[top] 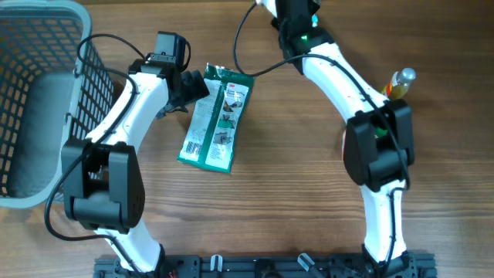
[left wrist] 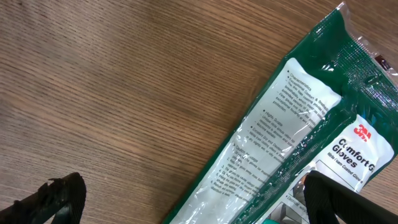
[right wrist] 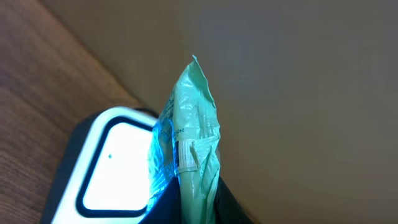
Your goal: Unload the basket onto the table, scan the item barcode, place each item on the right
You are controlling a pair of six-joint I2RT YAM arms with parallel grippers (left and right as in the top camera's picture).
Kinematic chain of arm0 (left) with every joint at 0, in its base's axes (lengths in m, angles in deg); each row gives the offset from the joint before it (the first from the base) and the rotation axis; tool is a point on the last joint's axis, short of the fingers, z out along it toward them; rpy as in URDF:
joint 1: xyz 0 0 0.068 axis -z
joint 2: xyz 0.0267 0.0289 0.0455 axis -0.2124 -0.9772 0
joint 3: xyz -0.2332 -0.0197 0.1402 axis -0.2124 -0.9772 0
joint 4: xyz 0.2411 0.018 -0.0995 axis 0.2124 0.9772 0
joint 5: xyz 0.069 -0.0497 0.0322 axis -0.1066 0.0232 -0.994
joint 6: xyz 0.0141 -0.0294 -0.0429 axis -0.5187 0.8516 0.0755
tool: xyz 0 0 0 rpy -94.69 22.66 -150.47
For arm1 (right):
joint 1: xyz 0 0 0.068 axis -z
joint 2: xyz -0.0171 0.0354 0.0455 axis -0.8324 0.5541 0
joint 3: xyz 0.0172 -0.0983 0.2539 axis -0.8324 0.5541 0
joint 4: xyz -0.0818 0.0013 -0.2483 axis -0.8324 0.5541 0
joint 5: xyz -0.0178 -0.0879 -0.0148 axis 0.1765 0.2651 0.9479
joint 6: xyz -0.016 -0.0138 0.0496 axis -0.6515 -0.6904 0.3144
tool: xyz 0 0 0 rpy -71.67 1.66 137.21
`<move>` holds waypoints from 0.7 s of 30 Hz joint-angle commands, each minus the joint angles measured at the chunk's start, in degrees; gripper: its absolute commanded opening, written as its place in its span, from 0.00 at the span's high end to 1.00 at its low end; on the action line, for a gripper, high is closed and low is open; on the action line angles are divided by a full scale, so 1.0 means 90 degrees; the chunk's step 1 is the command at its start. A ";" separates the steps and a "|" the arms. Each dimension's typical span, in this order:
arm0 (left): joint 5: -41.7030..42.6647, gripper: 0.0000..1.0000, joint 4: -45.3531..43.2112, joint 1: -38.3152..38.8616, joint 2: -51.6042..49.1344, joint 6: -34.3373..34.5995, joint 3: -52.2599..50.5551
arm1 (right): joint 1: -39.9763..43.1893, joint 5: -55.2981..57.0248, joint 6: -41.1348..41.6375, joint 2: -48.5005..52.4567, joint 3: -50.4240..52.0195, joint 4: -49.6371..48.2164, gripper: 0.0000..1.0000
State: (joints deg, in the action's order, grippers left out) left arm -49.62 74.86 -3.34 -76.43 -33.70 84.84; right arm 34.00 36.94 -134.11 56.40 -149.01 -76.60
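Note:
My right gripper (right wrist: 194, 202) is shut on a pale green plastic packet (right wrist: 196, 118), which stands upright out of the jaws. The packet is right beside a scanner (right wrist: 112, 165) with a glowing white window; blue light falls on the packet's left side. No barcode shows on it. In the overhead view the right arm (top: 332, 69) reaches to the top edge and its jaws are hidden. My left gripper (top: 189, 89) (left wrist: 193, 202) is open and low over the table, straddling the edge of a dark green glove package (top: 216, 120) (left wrist: 298, 124) that lies flat.
A grey plastic basket (top: 46, 46) stands at the far left beside the left arm. A small bottle (top: 397, 83) with a yellow label lies at the right, next to the right arm.

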 commanded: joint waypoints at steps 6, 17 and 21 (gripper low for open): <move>-0.0083 0.00 0.0005 -0.0017 0.0092 -0.0029 0.0078 | -0.0197 -0.0352 0.0420 0.0153 -0.0097 0.0510 0.96; -0.0083 0.00 0.0005 -0.0017 0.0092 -0.0029 0.0078 | -0.0199 -0.1139 0.1265 0.0153 -0.0097 0.0962 0.96; -0.0085 0.00 0.0005 -0.0017 0.0092 -0.0029 0.0078 | -0.0192 -0.0041 0.1263 0.0092 -0.0100 0.1018 0.96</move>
State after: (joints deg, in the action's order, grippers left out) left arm -49.62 74.86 -3.34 -76.43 -33.70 84.84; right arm 32.32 31.00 -124.60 57.15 -149.05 -67.99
